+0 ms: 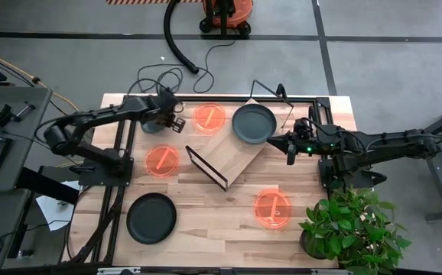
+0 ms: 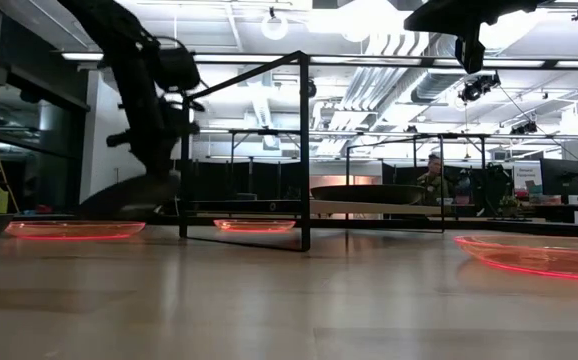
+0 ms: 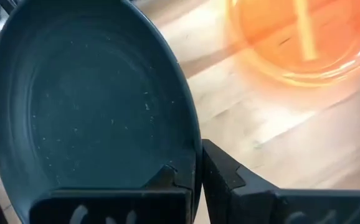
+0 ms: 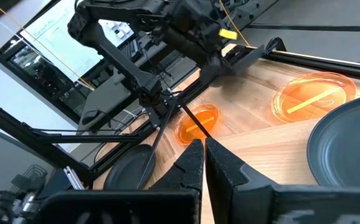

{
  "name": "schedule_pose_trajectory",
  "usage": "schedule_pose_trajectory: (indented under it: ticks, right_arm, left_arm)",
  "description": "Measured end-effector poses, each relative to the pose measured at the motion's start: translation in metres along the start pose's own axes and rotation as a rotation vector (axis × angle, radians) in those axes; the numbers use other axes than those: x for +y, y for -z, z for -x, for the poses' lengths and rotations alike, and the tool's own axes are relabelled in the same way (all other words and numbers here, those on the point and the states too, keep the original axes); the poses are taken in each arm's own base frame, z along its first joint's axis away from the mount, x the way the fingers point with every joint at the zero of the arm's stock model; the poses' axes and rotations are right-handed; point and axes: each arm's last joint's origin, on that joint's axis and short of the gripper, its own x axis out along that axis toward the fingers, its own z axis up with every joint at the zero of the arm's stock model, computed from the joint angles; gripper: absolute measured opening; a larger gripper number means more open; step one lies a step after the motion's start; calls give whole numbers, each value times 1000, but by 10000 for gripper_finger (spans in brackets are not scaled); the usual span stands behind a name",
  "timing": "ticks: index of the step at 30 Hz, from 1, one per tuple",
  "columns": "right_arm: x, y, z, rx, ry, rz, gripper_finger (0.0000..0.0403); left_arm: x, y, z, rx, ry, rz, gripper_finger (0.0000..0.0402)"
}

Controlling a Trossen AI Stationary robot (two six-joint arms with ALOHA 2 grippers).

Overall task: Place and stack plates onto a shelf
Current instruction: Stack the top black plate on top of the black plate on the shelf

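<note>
My left gripper (image 1: 167,121) is over the table's far left part, shut on a dark grey plate (image 3: 93,106). In the low view this plate (image 2: 129,195) is tilted. A second dark plate (image 1: 253,124) lies on the light-wood shelf (image 1: 229,156), which stands slantwise mid-table. The third dark plate (image 1: 151,218) rests flat near the near-left corner. Orange plates lie on the table at far centre (image 1: 208,116), left of the shelf (image 1: 162,161) and near right (image 1: 271,208). My right gripper (image 1: 291,145) hangs shut in the air just right of the shelf, touching nothing. My left gripper pinches the dark plate by its rim (image 3: 189,155), one finger (image 3: 170,177) over the inner face and one finger (image 3: 227,174) outside. The plate is tilted, with its far edge low near the table; I cannot tell whether that edge touches the wood.
The shelf's black wire frame (image 1: 206,166) stands up around the board and beyond its far end (image 1: 271,92). A potted plant (image 1: 351,225) sits at the near-right corner. Cables (image 1: 156,76) trail off the far-left edge. Bare wood lies between the shelf and the near edge.
</note>
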Motion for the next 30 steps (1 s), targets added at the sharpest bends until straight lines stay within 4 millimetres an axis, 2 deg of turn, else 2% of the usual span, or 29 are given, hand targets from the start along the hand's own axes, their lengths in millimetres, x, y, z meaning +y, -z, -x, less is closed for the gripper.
schedule_pose_trajectory:
  ticks: [8,17,30]
  right_arm:
    - [0,0,0,-9,11,0,0]
    - [-1,0,0,-16,21,0,0]
    - [-1,-1,0,-21,28,-1,0]
  left_arm:
    - [0,-1,31,-101,52,2,2]
    - [-24,-22,64,-212,137,-59,1]
    - [-50,-55,133,-427,271,-137,1]
